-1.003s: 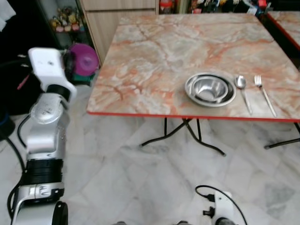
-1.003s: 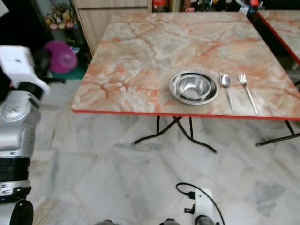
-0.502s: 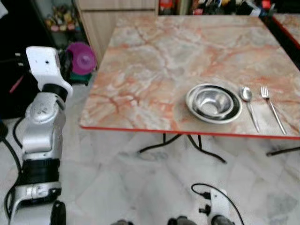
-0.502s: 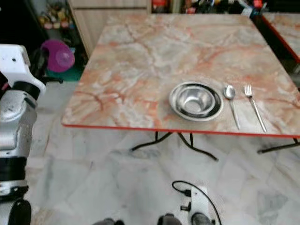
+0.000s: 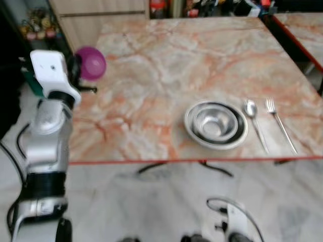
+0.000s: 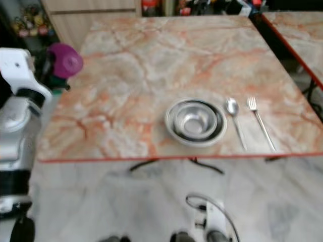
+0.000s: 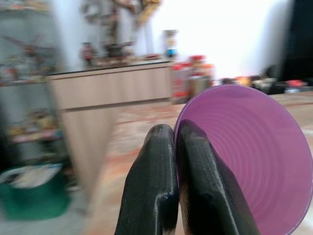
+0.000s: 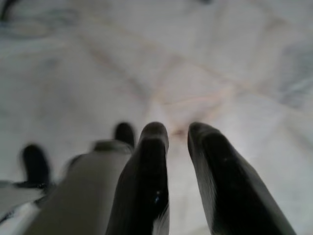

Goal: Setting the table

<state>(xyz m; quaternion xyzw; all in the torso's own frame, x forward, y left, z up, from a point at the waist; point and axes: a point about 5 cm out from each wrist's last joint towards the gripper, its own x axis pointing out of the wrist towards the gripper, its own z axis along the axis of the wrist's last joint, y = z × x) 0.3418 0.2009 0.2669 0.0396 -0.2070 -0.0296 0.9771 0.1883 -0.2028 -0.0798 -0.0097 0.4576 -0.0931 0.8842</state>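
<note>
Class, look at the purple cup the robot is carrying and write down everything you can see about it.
The purple cup is a round, open-mouthed cup of what looks like plastic, with faint ridges ringing its inside, and it looks empty. It lies tilted, its mouth turned toward the wrist camera. The left gripper holds it by the rim, one black finger inside and one outside. In the head views it hangs at the left edge of the marble table, held above the tabletop, well away from the steel bowl, spoon and fork.

Marble-topped table (image 5: 151,65) on pale marble floor (image 5: 151,201), seemingly wooden cabinet (image 7: 98,93) behind.
</note>
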